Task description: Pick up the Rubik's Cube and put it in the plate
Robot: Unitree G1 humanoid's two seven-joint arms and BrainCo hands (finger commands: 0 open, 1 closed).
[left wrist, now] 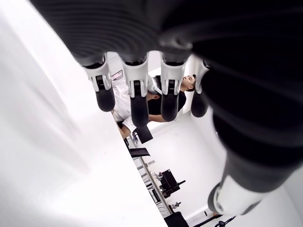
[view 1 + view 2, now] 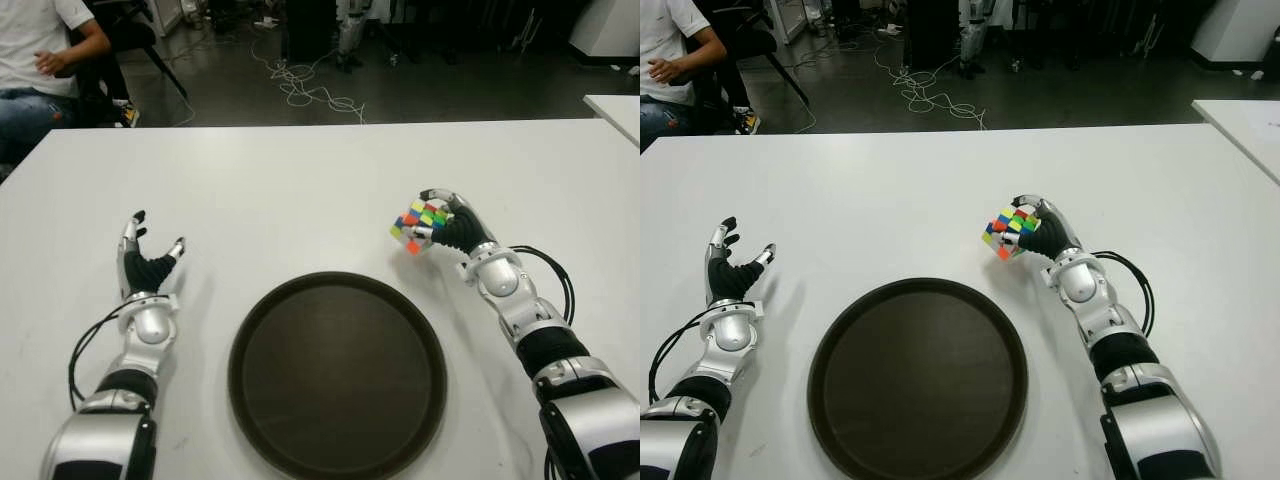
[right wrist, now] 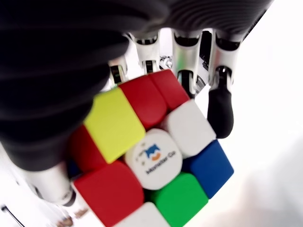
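The right hand (image 2: 450, 225) is wrapped around the Rubik's Cube (image 2: 417, 226). Its fingers (image 3: 220, 101) curl over the far side of the cube and the thumb presses the near side, so the cube is clamped tight. The cube is tilted, with one orange corner pointing down. It looks a little bit off the table (image 2: 300, 180), but it is hard to be sure from here. The hand and cube are on the right part of the table, about halfway between the near edge and the far edge.

The plate (image 2: 337, 372) is dark, round and has nothing in it. It lies close to the near edge, in the middle. The cube is just past the plate's far right rim, near it but not over it.

The left hand (image 2: 147, 268) shows to the left of the plate, with its fingers spread apart and holding nothing.

A person (image 2: 40, 60) sits beyond the far left corner.

The picking up part looks done. Next the right hand needs to carry the cube toward the near edge and a bit left, until it is over the plate, then lower it and let go gently so it does not roll out.
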